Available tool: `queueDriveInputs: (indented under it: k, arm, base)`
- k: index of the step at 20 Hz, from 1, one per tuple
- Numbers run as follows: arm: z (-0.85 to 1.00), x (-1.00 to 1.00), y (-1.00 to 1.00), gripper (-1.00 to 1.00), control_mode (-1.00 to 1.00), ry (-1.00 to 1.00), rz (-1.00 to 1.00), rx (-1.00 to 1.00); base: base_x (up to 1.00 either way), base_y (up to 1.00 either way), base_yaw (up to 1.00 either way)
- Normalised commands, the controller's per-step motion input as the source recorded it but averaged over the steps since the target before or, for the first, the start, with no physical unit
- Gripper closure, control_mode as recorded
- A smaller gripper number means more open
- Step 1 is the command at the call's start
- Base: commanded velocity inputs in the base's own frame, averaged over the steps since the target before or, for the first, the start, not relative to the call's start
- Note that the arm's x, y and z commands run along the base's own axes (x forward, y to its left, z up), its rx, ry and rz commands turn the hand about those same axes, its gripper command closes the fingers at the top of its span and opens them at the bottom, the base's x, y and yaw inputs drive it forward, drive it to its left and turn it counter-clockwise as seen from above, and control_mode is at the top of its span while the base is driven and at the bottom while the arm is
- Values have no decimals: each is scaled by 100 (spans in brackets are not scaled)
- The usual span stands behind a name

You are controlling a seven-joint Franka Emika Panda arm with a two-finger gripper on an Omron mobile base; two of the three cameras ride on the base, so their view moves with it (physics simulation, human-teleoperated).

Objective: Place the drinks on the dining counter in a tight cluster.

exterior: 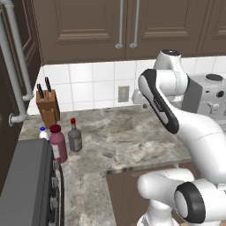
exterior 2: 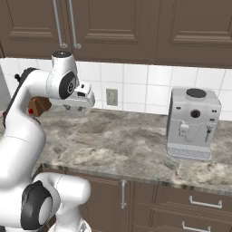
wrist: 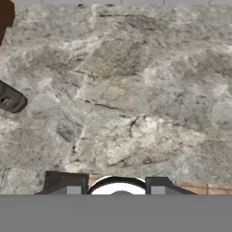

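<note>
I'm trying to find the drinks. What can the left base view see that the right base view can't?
Left base view: three bottles, the maroon bottle, the red-capped bottle and the blue-capped bottle, close together beside the knife block. Right base view: the drawers under the counter. Both: the marbled counter, the coffee machine, the wall outlet, the arm.

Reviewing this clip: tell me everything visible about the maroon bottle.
The maroon bottle is the tallest of the three drinks, with a rounded maroon cap and a pinkish band around its body. It stands upright at the counter's left end, next to a dark grey appliance, close beside the red-capped bottle and in front of the small white one. Nothing grips it.
</note>
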Motion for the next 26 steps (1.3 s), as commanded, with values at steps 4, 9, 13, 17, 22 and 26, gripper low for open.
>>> queueDriveInputs:
  k: [4, 9, 13, 17, 22, 26]
  arm:
    - [0, -37, 0, -100, -100, 0, 3, 0]
    - [0, -64, 0, -100, -100, 0, 4, 0]
    - [0, -8, 0, -100, -100, 0, 4, 0]
    - [0, 23, 0, -100, -100, 0, 14, 0]
    - [0, 38, 14, -100, -100, 0, 23, 0]
    - [-4, 51, 49, -100, -100, 1, 30, 0]
  base:
    - [0, 0, 0]
    - [0, 0, 0]
    - [0, 0, 0]
    - [0, 0, 0]
    - [0, 0, 0]
    - [0, 0, 0]
